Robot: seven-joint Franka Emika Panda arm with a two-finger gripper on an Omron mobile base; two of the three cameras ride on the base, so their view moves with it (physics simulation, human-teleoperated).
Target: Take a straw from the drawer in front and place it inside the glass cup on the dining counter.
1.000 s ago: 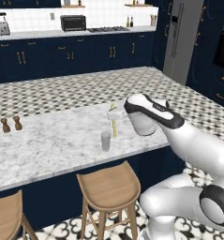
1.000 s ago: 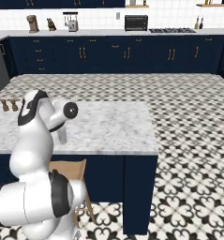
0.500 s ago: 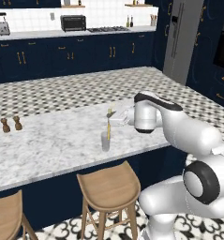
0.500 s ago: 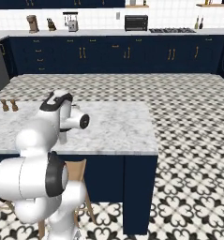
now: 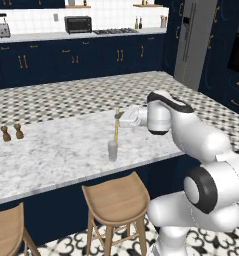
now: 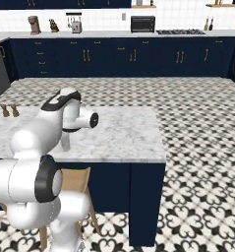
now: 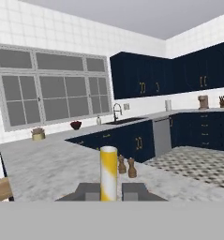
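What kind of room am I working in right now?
A home-style kitchen, rendered. Navy cabinets with brass handles line the back wall under a tiled backsplash, with a toaster oven and cooktop on the worktop. In front, a marble dining counter has wooden stools tucked beneath.

No text, label, brand, number or sign can be read in any of the views; the surfaces of the kitchen are plain or too small to tell
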